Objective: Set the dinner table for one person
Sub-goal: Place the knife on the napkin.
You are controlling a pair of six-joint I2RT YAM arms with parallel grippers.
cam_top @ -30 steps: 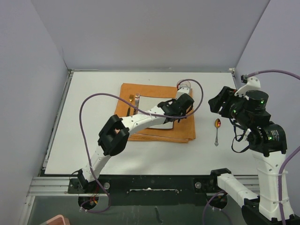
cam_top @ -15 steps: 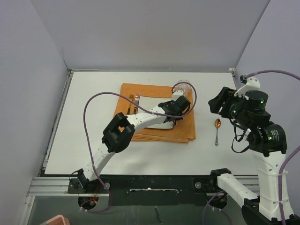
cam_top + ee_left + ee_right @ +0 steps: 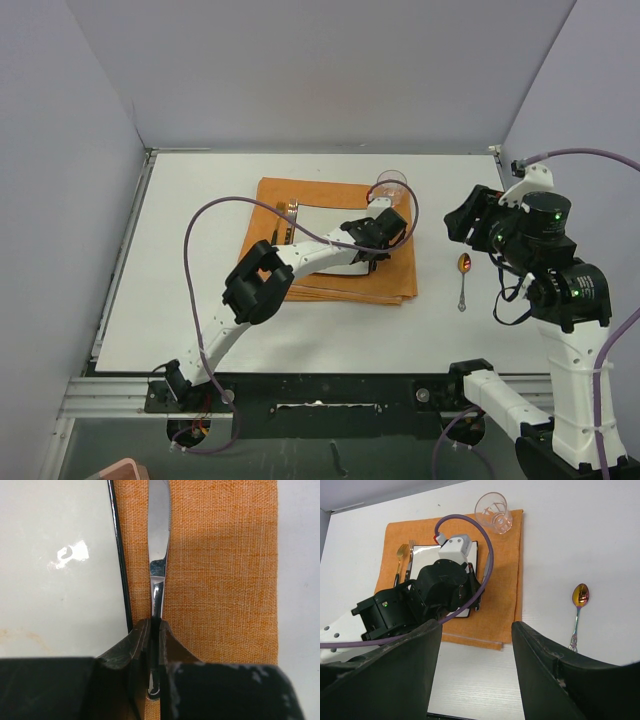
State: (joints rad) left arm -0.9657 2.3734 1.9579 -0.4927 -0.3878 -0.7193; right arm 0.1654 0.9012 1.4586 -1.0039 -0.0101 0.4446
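On the dinner table (image 3: pixel 180 300) lies an orange mat (image 3: pixel 390 282) with a white square plate (image 3: pixel 422 555) on it. My left gripper (image 3: pixel 155 626) is shut on the handle of a silver knife (image 3: pixel 159 555). The knife points away along the mat (image 3: pixel 225 580), just right of the plate's dark edge (image 3: pixel 120 555). In the top view the left gripper (image 3: pixel 372 256) hides the knife. A clear glass (image 3: pixel 392 187) stands at the mat's far right corner. A gold fork (image 3: pixel 400 560) lies left of the plate. My right gripper (image 3: pixel 476 630) hangs open and empty above the table's right side.
A rainbow-tinted spoon (image 3: pixel 463 275) lies on the bare table right of the mat, under the right arm (image 3: pixel 540 250). The left arm's purple cable (image 3: pixel 200 225) loops over the mat. Grey walls close in the table at the back and both sides.
The left wrist has drawn a little nearer and leftward over the mat, still shut on the knife, uncovering the glass. The right arm has not moved.
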